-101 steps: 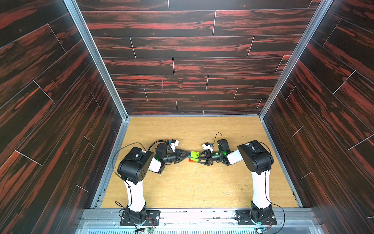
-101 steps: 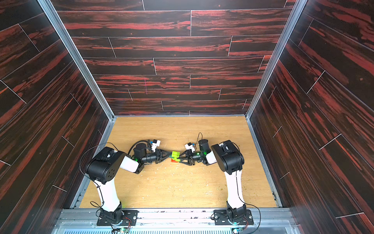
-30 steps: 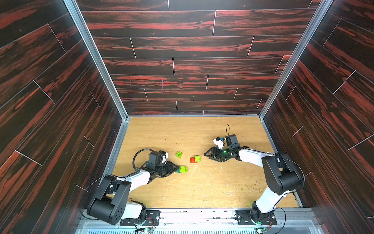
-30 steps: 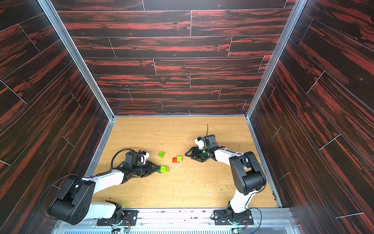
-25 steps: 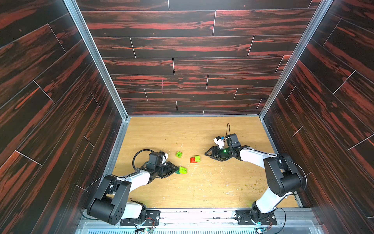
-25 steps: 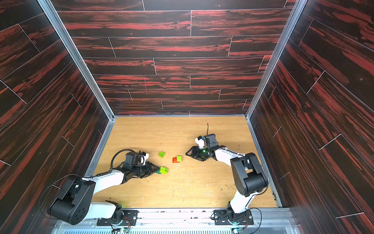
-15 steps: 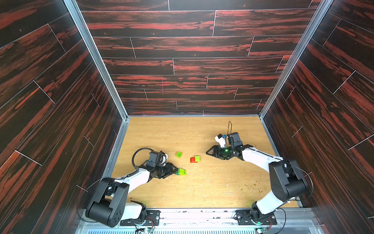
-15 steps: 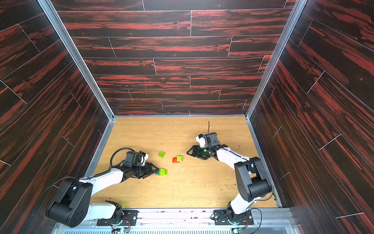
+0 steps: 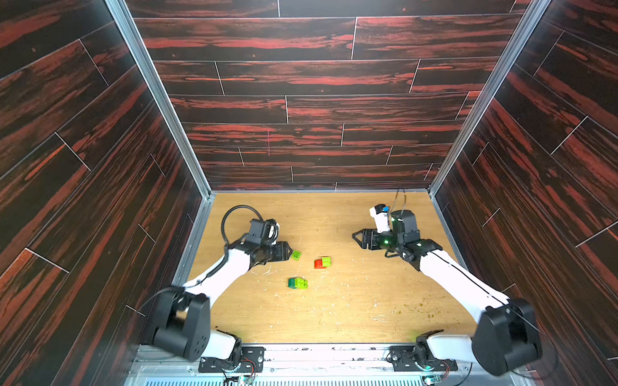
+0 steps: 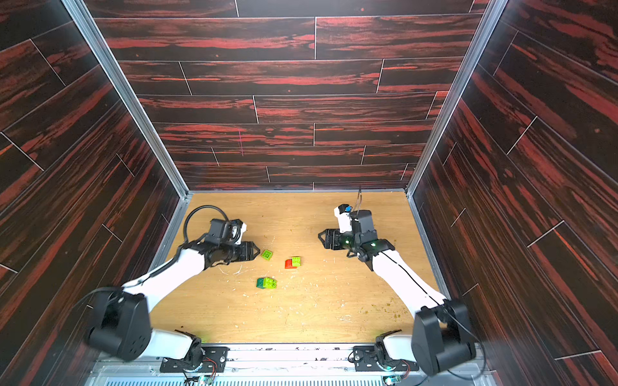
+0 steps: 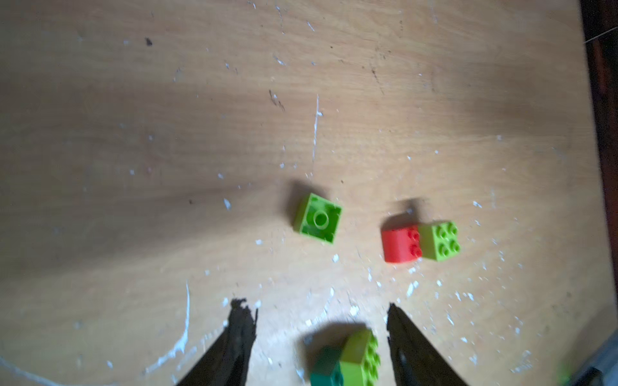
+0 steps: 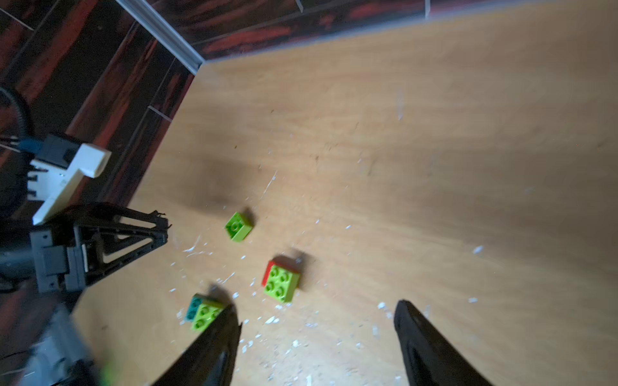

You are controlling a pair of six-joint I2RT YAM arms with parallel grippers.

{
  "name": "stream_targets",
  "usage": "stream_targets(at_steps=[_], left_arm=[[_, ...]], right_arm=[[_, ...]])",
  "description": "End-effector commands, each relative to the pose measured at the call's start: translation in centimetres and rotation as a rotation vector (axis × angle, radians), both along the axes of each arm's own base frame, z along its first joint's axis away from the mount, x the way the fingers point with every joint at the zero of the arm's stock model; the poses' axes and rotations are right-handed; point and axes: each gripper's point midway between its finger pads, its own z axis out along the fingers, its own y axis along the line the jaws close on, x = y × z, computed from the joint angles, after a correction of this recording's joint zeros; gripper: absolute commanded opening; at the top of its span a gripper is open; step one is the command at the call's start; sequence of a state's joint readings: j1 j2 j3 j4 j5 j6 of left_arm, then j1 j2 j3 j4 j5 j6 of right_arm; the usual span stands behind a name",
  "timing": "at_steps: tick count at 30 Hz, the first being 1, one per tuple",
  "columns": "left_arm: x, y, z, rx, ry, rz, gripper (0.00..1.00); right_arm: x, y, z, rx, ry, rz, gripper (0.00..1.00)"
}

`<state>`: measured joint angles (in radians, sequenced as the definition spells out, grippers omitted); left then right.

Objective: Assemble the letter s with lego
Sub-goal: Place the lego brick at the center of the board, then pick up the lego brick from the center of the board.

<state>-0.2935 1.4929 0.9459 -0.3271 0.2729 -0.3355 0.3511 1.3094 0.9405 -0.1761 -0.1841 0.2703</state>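
Lego (image 10: pixel 292 262) in three separate groups on the table (image 9: pixel 334 314); both pincers released.
Left gripper (image 9: pixel 289 251), fingers apart and empty, sits just beside a loose lime brick (image 9: pixel 296 255). Dark green-lime pair (image 9: pixel 297 283) lies nearer the arm bases, red-lime pair (image 9: pixel 322 262) further right. Right gripper (image 9: pixel 357 238), fingers apart and empty, stands well apart.

Left arm (image 9: pixel 227 271) stretched low and forward from its base, left gripper (image 9: pixel 289 251) turned inward, jaws parted with nothing gripped, right arm (image 9: pixel 458 281) extended forward likewise, right gripper (image 9: pixel 356 238) faced toward the left one, well apart, jaws spread wide, empty.
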Motion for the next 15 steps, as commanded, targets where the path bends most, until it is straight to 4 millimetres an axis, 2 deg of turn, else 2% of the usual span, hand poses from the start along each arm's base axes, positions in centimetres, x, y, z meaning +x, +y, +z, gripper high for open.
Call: stream_targets(at_steps=[1,6,10,11,15], left_arm=[[0.5,-0.5,-1.3,0.098,0.020,-0.035,0.67],[1.5,-1.3,-3.3,0.255,0.054,-0.036,0.69],[2.4,-1.7,-4.0,0.317,0.050,-0.031,0.69],[2.3,-1.9,-4.9,0.328,0.070,-0.042,0.69],[2.5,-2.7,-6.4,0.353,0.097,-0.071,0.69]], right_arm=[[0.4,-2.6,0.5,-0.121,-0.080,-0.080,0.80],[0.5,-3.7,-0.2,-0.179,-0.063,-0.108,0.81],[0.3,-4.0,-0.7,-0.189,-0.049,-0.114,0.83],[0.3,-4.0,-0.7,-0.188,-0.049,-0.114,0.83],[0.3,-4.1,-0.9,-0.191,-0.049,-0.117,0.83]])
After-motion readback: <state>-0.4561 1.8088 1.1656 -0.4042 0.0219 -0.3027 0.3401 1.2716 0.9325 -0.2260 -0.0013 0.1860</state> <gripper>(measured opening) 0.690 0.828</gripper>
